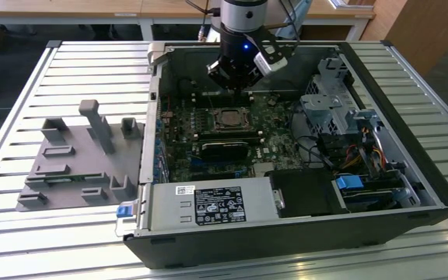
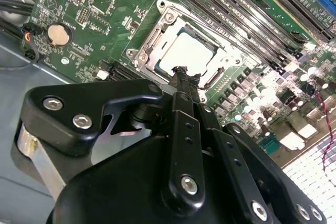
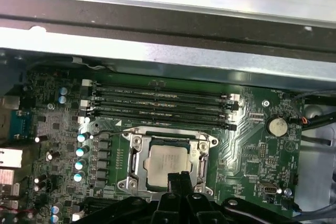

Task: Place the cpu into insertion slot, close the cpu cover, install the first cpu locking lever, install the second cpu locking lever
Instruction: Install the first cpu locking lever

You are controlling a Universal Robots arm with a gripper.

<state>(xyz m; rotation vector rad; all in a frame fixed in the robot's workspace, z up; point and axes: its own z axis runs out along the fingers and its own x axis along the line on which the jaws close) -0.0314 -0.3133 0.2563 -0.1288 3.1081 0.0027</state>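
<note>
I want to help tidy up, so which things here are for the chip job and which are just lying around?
For the job:
silver-grey square chip
silvery metal cover frame lying around the chip
black pincer, at the chip's edge

Just lying about:
silver coin-shaped battery
long black memory slots
white-labelled grey metal box
grey plastic fixture block

Silver cpu (image 3: pixel 165 161) lies flat, framed by the lowered cpu cover (image 3: pixel 138 157).
</note>
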